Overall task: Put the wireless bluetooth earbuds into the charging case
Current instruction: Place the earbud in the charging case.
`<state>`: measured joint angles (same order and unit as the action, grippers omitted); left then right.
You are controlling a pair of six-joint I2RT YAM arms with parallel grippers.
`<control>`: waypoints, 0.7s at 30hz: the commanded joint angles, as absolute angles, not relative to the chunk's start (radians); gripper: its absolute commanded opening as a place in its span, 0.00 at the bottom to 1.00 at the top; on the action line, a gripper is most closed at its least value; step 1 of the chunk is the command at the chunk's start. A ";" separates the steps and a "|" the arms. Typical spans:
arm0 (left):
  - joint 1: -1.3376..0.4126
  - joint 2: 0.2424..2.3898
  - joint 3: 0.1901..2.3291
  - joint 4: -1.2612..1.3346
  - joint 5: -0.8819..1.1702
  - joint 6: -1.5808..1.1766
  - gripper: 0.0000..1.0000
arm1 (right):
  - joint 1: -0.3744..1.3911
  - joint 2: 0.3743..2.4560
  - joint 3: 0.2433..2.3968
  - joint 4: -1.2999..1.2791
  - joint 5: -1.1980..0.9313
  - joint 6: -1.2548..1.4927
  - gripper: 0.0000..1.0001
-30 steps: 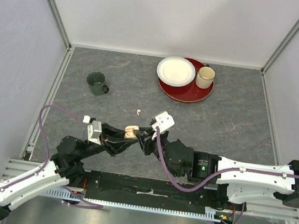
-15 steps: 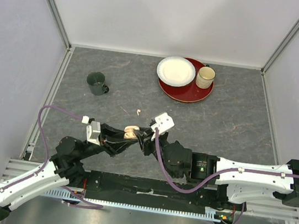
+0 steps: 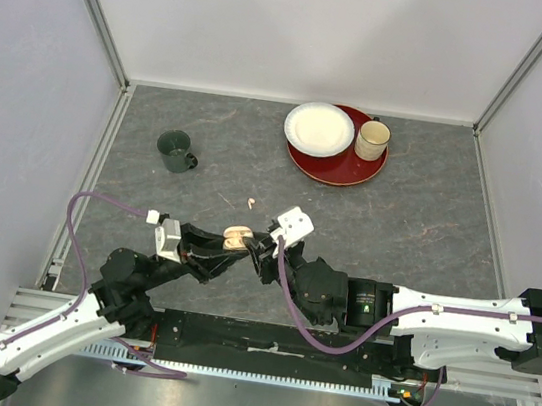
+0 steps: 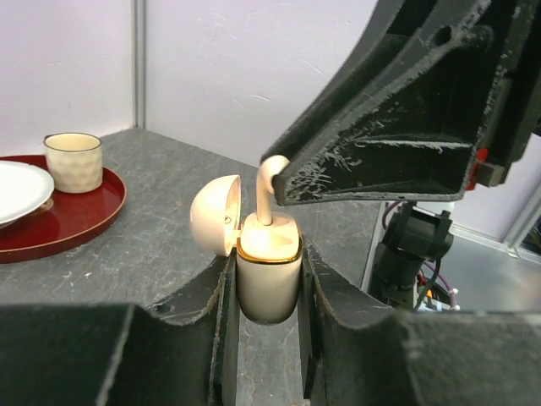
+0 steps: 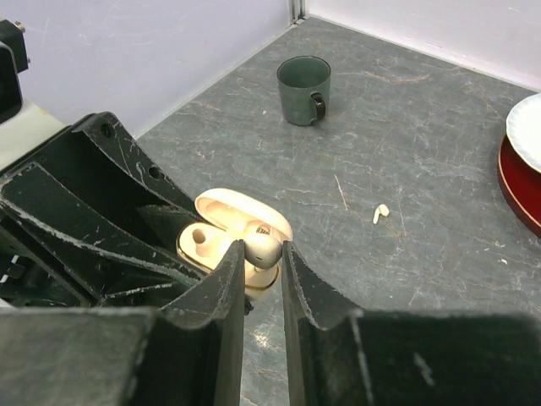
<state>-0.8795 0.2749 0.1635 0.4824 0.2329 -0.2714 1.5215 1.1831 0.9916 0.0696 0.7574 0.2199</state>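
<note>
My left gripper (image 4: 266, 260) is shut on the cream charging case (image 4: 269, 272), holding it upright above the table with its lid (image 4: 213, 211) hinged open. My right gripper (image 5: 263, 250) is shut on one white earbud (image 5: 264, 244). The held earbud's stem (image 4: 267, 196) points down into the case's nearer slot, and the other slot (image 5: 199, 237) shows empty. From above, the two grippers meet at the case (image 3: 238, 236) near the table's front centre. A second earbud (image 5: 380, 213) lies loose on the table (image 3: 252, 202), beyond the case.
A dark green mug (image 3: 175, 149) stands at the back left. At the back right a red tray (image 3: 341, 169) carries a white plate (image 3: 319, 129) and a cream cup (image 3: 372, 139). Walls close in the table on three sides.
The right arm has stayed almost still, keeping its earbud at the case. The left arm has barely moved, and both grips are unchanged.
</note>
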 commanded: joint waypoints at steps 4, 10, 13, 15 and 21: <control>-0.877 0.242 0.176 0.558 0.126 -0.261 0.02 | 1.551 1.184 0.989 0.009 0.726 0.213 0.02; -0.876 0.252 0.178 0.558 0.156 -0.261 0.02 | 1.551 1.207 1.005 0.008 0.713 0.212 0.05; -0.877 0.264 0.183 0.560 0.182 -0.261 0.02 | 1.551 1.223 1.015 0.008 0.729 0.215 0.07; -0.876 0.268 0.184 0.560 0.196 -0.259 0.02 | 1.551 1.233 1.022 0.005 0.733 0.218 0.07; -0.877 0.264 0.181 0.561 0.192 -0.261 0.02 | 1.549 1.249 1.037 -0.021 0.724 0.236 0.11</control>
